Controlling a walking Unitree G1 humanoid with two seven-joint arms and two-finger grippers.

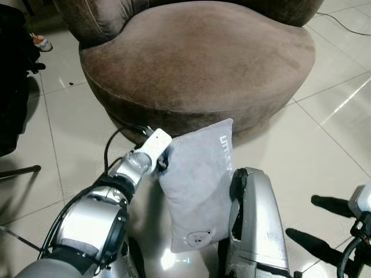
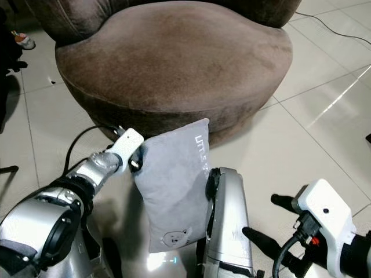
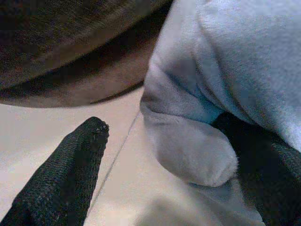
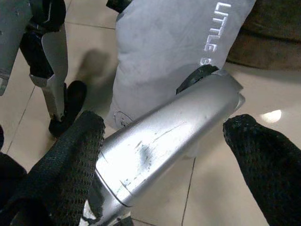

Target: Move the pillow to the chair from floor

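Pillow not yet held, chair seat bare.
Grey pillow [image 1: 200,185] with white lettering and a small bear patch stands upright, upper corner between the open left fingers, just in front of the round brown plush chair [image 1: 197,63], below seat level.

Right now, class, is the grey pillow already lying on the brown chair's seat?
No. The pillow stands in front of the chair, below its seat, one corner between the left gripper's open fingers.

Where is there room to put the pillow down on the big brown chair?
The whole round seat of the brown chair is bare, from its front edge back to the backrest. It is crowded lower down: the grey pillow stands against the chair's front, a corner inside the open left pincer, with the robot's silver leg beside it. The right pincer is open, over bare floor tiles.
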